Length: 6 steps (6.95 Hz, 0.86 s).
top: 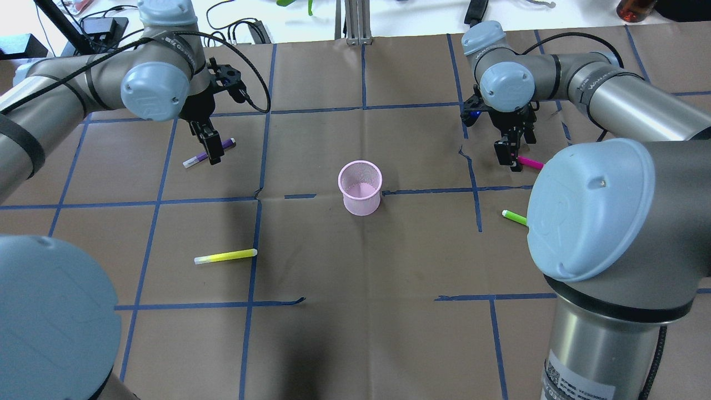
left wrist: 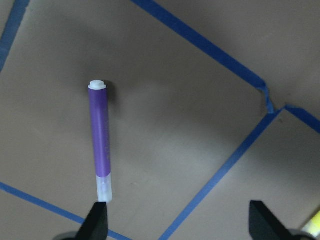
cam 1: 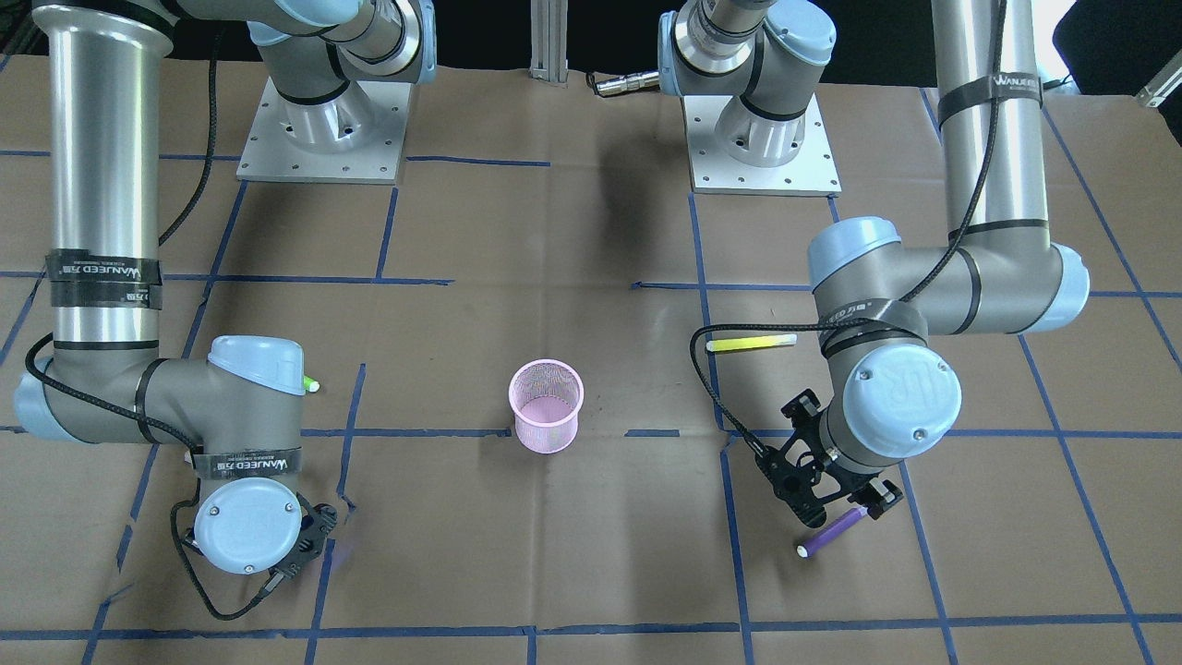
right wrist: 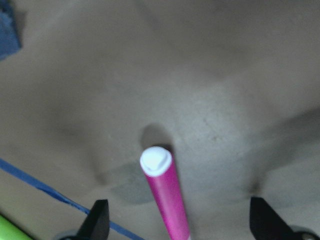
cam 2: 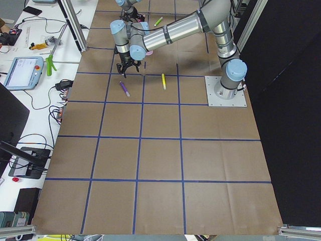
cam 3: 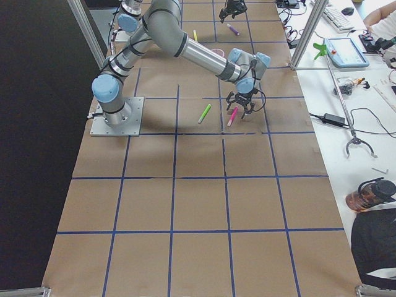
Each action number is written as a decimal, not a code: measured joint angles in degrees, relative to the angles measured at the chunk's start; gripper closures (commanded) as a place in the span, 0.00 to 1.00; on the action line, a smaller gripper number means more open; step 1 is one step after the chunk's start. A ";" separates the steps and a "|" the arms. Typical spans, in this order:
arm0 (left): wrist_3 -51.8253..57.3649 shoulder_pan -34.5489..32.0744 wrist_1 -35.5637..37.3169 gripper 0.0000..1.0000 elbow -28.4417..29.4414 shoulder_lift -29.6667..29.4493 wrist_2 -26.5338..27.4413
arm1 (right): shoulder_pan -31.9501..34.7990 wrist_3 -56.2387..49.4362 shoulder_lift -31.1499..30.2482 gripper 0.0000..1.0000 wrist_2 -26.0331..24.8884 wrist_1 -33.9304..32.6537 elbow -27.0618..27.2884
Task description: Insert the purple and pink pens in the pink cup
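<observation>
The pink mesh cup (top: pixel 361 187) stands upright and empty at the table's middle, also in the front view (cam 1: pixel 547 405). The purple pen (top: pixel 208 153) lies flat on the paper at the far left. My left gripper (top: pixel 208 145) hangs open above it. In the left wrist view the pen (left wrist: pixel 100 145) lies left of centre, its white end by the left fingertip (left wrist: pixel 97 220). The pink pen (top: pixel 530 163) lies at the far right. My right gripper (top: pixel 514 150) is open over it. In the right wrist view the pen (right wrist: pixel 165 195) lies between the fingertips (right wrist: pixel 97 217), untouched.
A yellow pen (top: pixel 225 256) lies at the near left. A green pen (top: pixel 514 217) lies at the right, partly hidden by my right arm's elbow. Blue tape lines grid the brown paper. The arm bases (cam 1: pixel 321 139) stand at the robot's edge.
</observation>
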 measured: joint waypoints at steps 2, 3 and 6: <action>1.26 -0.05 6.48 0.03 0.15 -3.64 0.96 | 0.00 -0.27 -0.11 0.19 -0.66 -0.02 0.06; 1.81 -0.02 10.43 0.03 0.21 -5.33 1.04 | 0.00 -0.29 -0.25 0.29 -0.74 -0.05 0.00; 2.13 -0.11 16.02 0.41 0.79 -8.40 0.92 | 0.00 -0.09 -0.41 0.56 -0.87 -0.08 -0.21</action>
